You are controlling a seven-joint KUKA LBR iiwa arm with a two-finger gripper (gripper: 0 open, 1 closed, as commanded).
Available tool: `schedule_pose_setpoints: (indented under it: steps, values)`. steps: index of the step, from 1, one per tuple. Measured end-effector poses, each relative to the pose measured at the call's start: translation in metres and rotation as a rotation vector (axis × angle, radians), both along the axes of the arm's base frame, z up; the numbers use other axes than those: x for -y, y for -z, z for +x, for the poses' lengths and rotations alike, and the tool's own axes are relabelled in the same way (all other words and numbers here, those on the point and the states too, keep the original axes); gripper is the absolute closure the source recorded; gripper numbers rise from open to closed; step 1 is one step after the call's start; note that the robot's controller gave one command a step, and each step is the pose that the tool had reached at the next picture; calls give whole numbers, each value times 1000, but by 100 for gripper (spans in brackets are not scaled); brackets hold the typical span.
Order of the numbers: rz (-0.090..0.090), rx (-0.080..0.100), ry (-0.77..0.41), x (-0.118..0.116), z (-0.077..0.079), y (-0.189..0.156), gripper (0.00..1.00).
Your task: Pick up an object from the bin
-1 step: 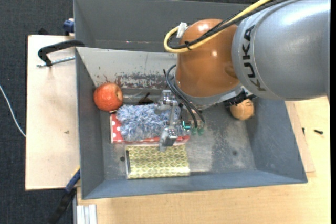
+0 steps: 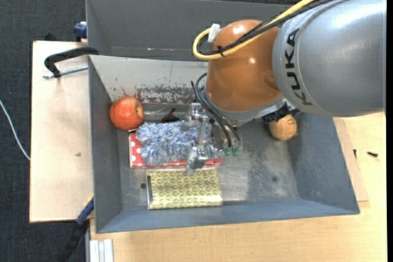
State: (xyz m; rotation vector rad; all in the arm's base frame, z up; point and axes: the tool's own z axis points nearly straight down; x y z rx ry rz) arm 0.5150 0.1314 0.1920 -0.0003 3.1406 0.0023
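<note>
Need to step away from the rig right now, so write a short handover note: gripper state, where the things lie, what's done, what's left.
Gripper: low in the middle of the bin, at the right end of a blue-white fuzzy cloth; grip cannot be told.
Things: the cloth lies on a red patterned flat pack; yellow-green patterned pad by the near wall; red apple at left; tan lump at right.
Done: nothing lifted out.
Left: grasp one thing and raise it.

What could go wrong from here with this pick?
The gripper is down where the blue fuzzy cloth, the red packet beneath it and the yellow-green patterned pad meet, so it might catch the wrong one, or two together. The cloth lies on the packet and could drag it or slip off if lifted.
</note>
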Motion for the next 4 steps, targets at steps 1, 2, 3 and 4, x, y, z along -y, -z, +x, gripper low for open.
schedule_pose_setpoints:
  steps: [1,2,3,4]
  values:
    - [1,9,-61,14,50,72,0]
    - [15,-15,-133,28,90,110,0]
    - [11,-7,-136,28,89,107,0]
    - [4,-9,-123,25,91,108,0]
